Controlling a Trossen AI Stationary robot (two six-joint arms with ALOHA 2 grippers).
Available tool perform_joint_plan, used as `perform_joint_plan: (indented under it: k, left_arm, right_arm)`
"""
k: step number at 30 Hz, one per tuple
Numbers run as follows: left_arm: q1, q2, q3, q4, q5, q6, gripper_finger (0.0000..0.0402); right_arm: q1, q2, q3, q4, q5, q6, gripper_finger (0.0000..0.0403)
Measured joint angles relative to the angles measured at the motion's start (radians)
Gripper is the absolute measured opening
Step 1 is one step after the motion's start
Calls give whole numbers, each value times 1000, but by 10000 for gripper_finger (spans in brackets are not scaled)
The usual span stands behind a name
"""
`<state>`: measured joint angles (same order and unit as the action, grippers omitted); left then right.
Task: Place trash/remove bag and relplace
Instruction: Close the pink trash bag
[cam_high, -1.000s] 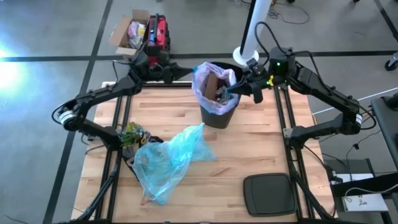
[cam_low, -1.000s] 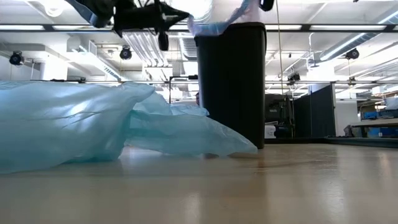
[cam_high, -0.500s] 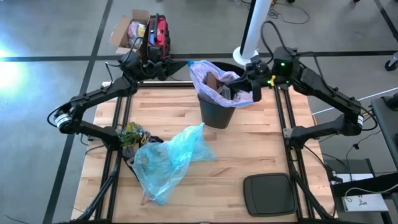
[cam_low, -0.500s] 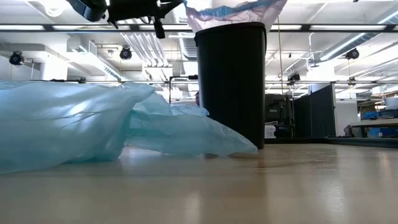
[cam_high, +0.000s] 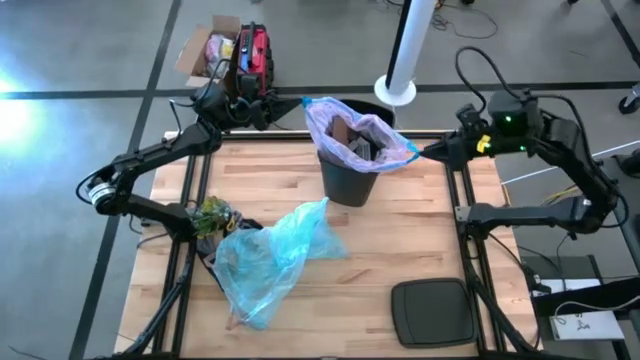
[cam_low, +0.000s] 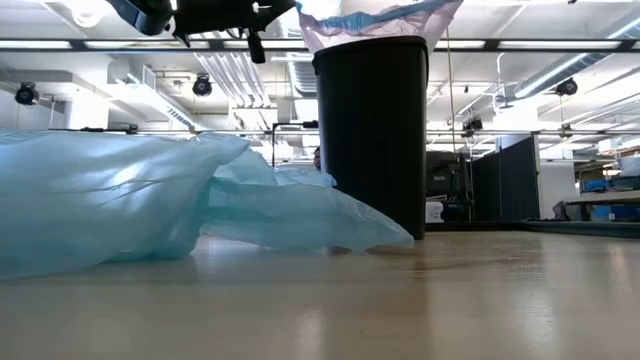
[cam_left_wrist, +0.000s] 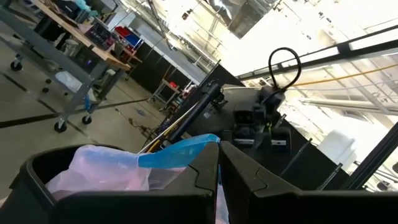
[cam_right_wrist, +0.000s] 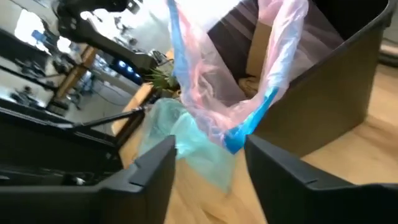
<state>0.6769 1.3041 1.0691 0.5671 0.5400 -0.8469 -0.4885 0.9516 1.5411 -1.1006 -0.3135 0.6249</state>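
A black bin (cam_high: 350, 180) stands near the table's far edge, lined with the pale pink bag (cam_high: 360, 130) with its blue drawstring hem. Brown paper trash (cam_high: 343, 132) lies inside. My left gripper (cam_high: 292, 106) is at the bag's far-left rim, shut on it. My right gripper (cam_high: 438, 151) hovers open to the right of the bin. The bag's right rim (cam_right_wrist: 249, 127) shows ahead of its spread fingers, draped over the bin's edge. In the low view the bag's rim (cam_low: 380, 18) stands raised above the bin (cam_low: 372, 140). My left gripper pinches the bag's blue drawstring hem (cam_left_wrist: 186, 149) at the rim's far-left corner between its two fingers. It comes at it roughly level from the table's left. That corner is pulled up and outward, above the bin's rim, and the rest of the bag stays in the bin.
A crumpled light blue plastic bag (cam_high: 270, 255) lies on the table's near left. A greenish bundle (cam_high: 212, 215) sits beside it, and a black lid (cam_high: 432, 310) lies near right. Beyond the far edge are a cardboard box (cam_high: 205, 50) and a white pole (cam_high: 408, 50).
My right gripper has drawn back from the bin's right rim toward the table's right edge. My left gripper has moved slightly up and toward the far edge, pulling the bag's far-left rim with it. The rim now stands above the bin and is spread wider.
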Motion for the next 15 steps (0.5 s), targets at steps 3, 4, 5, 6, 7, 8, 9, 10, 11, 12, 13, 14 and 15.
perform_joint_plan:
  k: [3,4,5,6,7,8,9,10,11,12,13,14,15]
  left_arm:
    - [0,0,0,1,0,0,0]
    - [0,0,0,1,-1,0,0]
    - [0,0,0,1,-1,1,0]
    - [0,0,0,1,-1,4,0]
    - [0,0,0,1,-1,7,0]
    - [0,0,0,1,-1,9,0]
    - [0,0,0,1,-1,9,0]
    - [0,0,0,1,-1,9,0]
    - [0,0,0,1,-1,9,0]
    - [0,0,0,1,-1,9,0]
    - [0,0,0,1,-2,9,0]
    - [0,-2,0,1,-2,9,0]
    - [0,-3,0,1,-2,9,0]
  right_arm:
    - [0,-12,-39,29,1,66,211]
    - [0,-9,-54,30,1,81,217]
    - [0,-5,-70,37,1,93,221]
    - [0,2,-88,44,1,98,223]
    - [0,12,-105,52,0,100,223]
    - [0,22,-122,69,-2,101,222]
    - [0,33,-139,106,-13,104,219]
    - [0,40,-155,160,-38,110,216]
    - [0,45,-169,223,-76,112,210]
    - [0,48,-176,283,-115,115,203]
    - [0,52,-179,335,-148,115,196]
    - [0,57,-179,373,-178,112,186]
    - [0,60,-179,391,-195,109,174]
